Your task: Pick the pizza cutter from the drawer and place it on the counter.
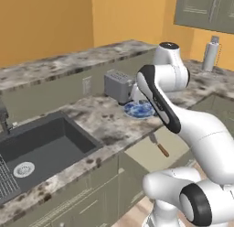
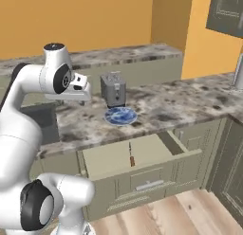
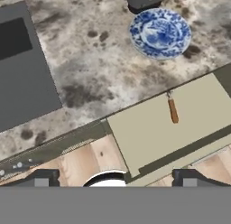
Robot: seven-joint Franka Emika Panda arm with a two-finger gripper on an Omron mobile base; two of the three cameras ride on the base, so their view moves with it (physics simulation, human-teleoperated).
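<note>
The pizza cutter (image 3: 173,109) lies in the open drawer (image 3: 149,142), near its back. The gripper (image 3: 113,178) is held high with jaws released (nothing grasped); a descent aligned across the handle is advised.

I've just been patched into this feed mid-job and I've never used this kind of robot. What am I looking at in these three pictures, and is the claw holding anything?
A white robot arm on a driving base stands at a kitchen counter. Two pictures come from cameras on the base, behind the arm to its left and right. The third looks down from the hand itself; the two dark tips at its bottom edge are the claw, open and holding nothing.

On the counter sit a blue plate and a grey toaster; a dark sink is set into it.

Below the counter's edge the drawer is pulled open. The pizza cutter, with its orange-brown handle, lies inside on the flat bottom, untouched.
</note>
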